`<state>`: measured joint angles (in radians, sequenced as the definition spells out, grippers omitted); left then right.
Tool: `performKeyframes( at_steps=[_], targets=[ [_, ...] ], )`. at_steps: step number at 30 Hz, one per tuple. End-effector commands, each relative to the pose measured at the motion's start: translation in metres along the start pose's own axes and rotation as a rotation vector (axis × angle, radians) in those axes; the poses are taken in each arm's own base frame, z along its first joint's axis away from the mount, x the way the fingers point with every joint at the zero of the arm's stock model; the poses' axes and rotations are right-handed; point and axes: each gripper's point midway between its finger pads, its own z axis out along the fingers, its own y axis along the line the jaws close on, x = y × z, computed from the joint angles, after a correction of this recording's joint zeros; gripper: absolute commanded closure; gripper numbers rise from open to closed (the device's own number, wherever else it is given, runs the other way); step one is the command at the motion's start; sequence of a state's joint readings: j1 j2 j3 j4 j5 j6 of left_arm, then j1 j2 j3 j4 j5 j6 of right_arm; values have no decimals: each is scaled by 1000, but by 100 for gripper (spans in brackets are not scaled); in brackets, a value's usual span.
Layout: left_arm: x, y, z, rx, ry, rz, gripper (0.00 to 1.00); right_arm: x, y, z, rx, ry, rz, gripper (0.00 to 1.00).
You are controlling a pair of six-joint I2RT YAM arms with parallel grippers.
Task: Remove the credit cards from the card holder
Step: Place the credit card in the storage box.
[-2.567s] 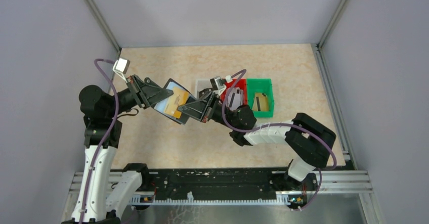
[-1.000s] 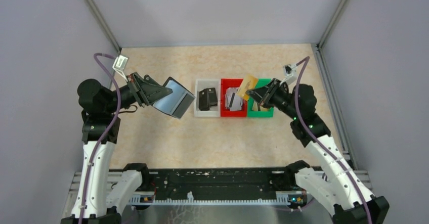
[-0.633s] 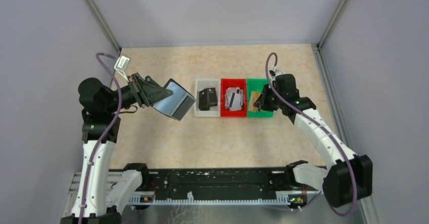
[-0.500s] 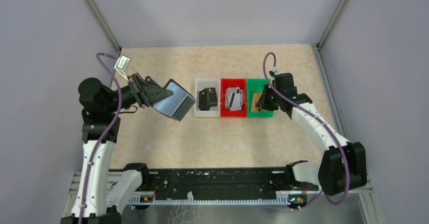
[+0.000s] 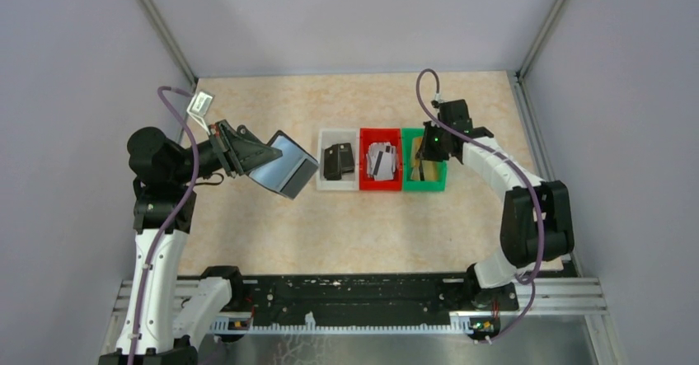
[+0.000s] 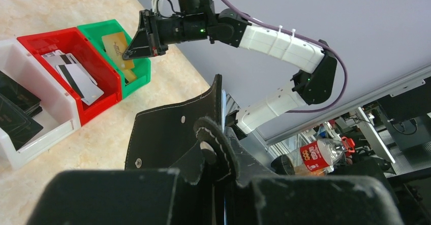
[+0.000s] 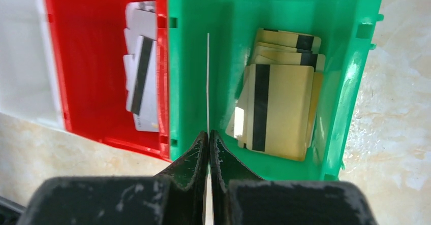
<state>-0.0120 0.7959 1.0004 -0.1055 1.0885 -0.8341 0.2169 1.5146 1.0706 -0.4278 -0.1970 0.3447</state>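
Note:
My left gripper (image 5: 250, 152) is shut on the black card holder (image 5: 286, 163) and holds it open in the air, left of the bins; its grey-blue inside faces up. In the left wrist view the card holder (image 6: 170, 133) stands between my fingers with its snap-tab strap (image 6: 216, 143) curled over. My right gripper (image 7: 209, 139) is shut on a gold credit card (image 7: 208, 83), seen edge-on, over the green bin (image 7: 350, 83). The left wrist view shows that card (image 6: 116, 44) tilted above the bin. Several gold cards (image 7: 277, 108) lie in the bin.
Three bins stand in a row mid-table: a white one (image 5: 338, 189) with black cards, a red one (image 5: 381, 188) with grey-white striped cards (image 7: 142, 77), and the green one (image 5: 437, 185). Grey walls enclose the table.
My right arm carried the gold card from the card holder across to the green bin and turned it down over the bin. My left gripper and the card holder stayed put.

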Motion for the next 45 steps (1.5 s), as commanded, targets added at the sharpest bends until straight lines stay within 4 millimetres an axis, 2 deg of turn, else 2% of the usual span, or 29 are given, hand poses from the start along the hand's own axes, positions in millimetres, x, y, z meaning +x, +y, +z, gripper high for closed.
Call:
performKeyframes(
  at_steps=[1, 8, 15, 22, 31, 36, 42, 45],
  targets=[
    [-5, -17, -3, 39, -10, 65, 100, -18, -9, 6, 38, -45, -20, 100],
    [-5, -23, -5, 55, -2, 72, 100, -15, -23, 11, 101, -40, -22, 100],
    [-6, -25, -4, 61, 1, 69, 100, -4, -30, 16, 120, -8, -34, 100],
    [-6, -26, -4, 67, 3, 67, 100, 0, -37, 14, 151, -20, -28, 100],
    [-9, -28, -4, 71, 1, 64, 100, -5, -44, 7, 197, -48, -30, 97],
    [-9, -27, -3, 70, 1, 61, 100, -12, -46, 0, 219, -80, -34, 88],
    [-9, -28, -4, 70, 1, 60, 100, -17, -48, -7, 242, -104, -38, 83],
    [-8, -28, -4, 72, 2, 61, 100, -27, -49, -18, 264, -147, -39, 83]
  ],
)
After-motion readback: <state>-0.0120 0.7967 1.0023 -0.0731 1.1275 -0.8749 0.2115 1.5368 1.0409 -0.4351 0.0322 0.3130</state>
